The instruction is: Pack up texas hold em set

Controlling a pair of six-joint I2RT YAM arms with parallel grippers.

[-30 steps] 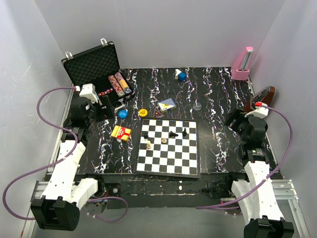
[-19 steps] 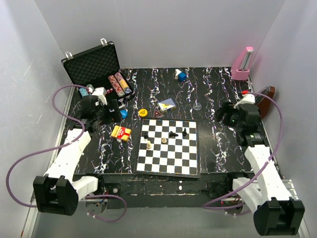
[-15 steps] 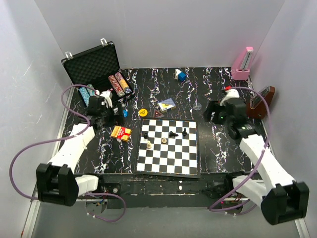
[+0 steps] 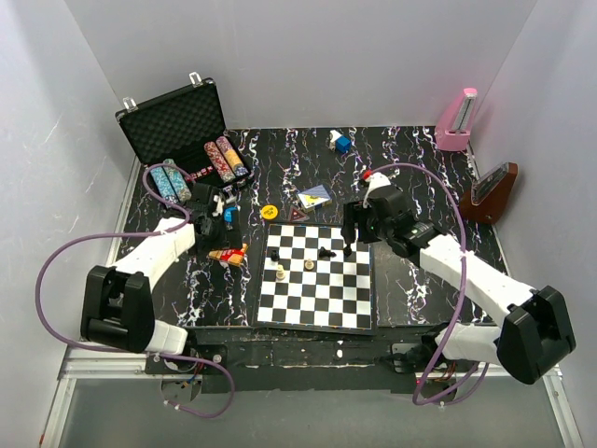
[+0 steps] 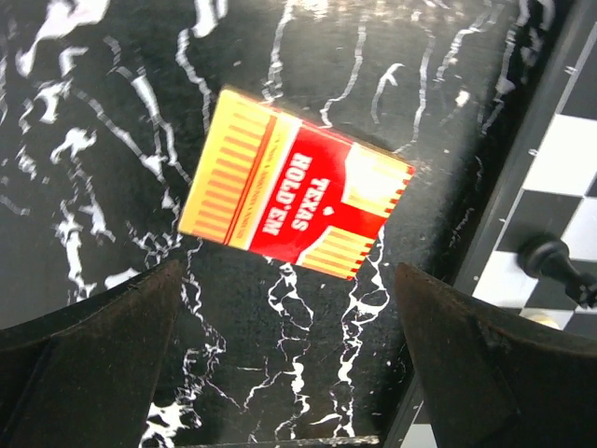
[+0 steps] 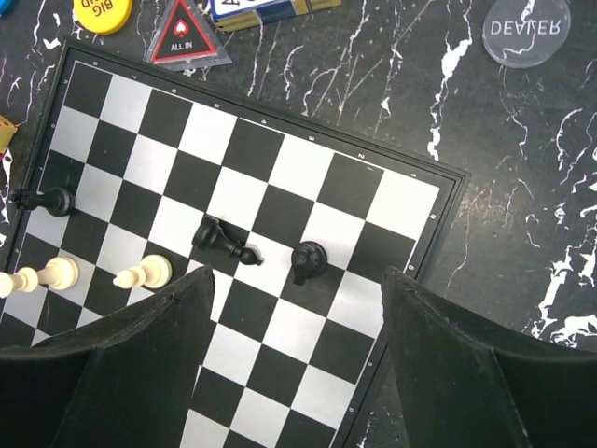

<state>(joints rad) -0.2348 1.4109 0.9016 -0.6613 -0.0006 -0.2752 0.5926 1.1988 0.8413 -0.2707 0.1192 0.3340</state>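
Observation:
The black hinged case (image 4: 173, 123) stands open at the back left, with rows of poker chips (image 4: 229, 157) in and beside it. The red-yellow card box (image 5: 295, 196) lies flat on the marbled table left of the chessboard. My left gripper (image 5: 289, 303) hangs open just above it, fingers wide and holding nothing. In the top view the left gripper (image 4: 224, 227) partly hides the box (image 4: 229, 253) and the blue disc (image 4: 230, 214). A yellow disc (image 4: 270, 212) lies near the board's back edge. My right gripper (image 6: 298, 291) is open and empty over the chessboard's far right corner.
The chessboard (image 4: 317, 275) carries several black and white pieces (image 6: 306, 259). A red ALL IN triangle (image 6: 187, 39), a clear dealer button (image 6: 525, 28) and a blue card deck (image 4: 315, 197) lie behind it. A pink metronome (image 4: 457, 121) and a brown one (image 4: 492, 191) stand at the right.
Both arms swung inward. The left gripper went from beside the case to above the card box. The right gripper moved from the right edge to over the chessboard's corner.

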